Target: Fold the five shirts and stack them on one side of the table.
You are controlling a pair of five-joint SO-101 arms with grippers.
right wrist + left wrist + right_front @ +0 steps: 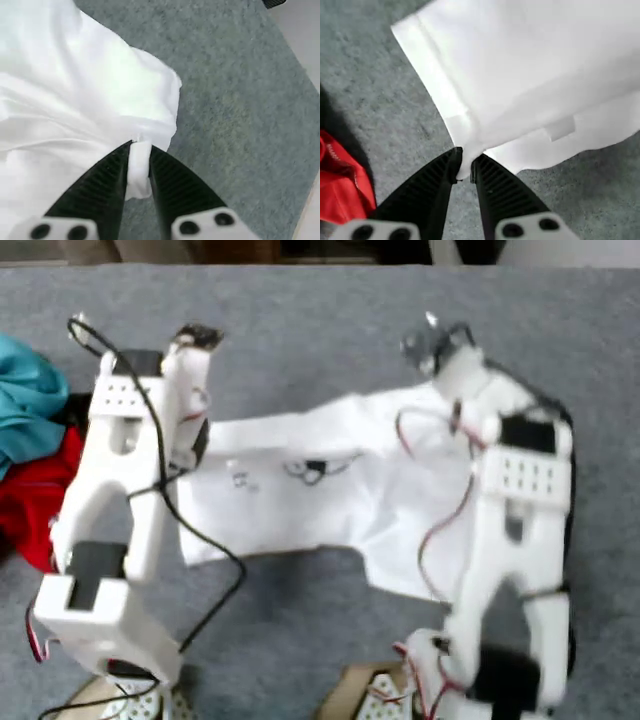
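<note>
The white shirt (330,480) lies across the middle of the table (300,330), its long axis running left to right in the high view. The left fingers (466,164) are closed on its left edge and the right fingers (139,157) on its right edge. Each arm holds its nearer end. The wrist views show cloth pinched between fingertips, which the arms cover from above.

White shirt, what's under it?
Along the edges of the white shirt the grey table cover shows, so it likely lies straight on that; what is beneath the cloth is covered. The left gripper and right gripper each pinch an edge.
</note>
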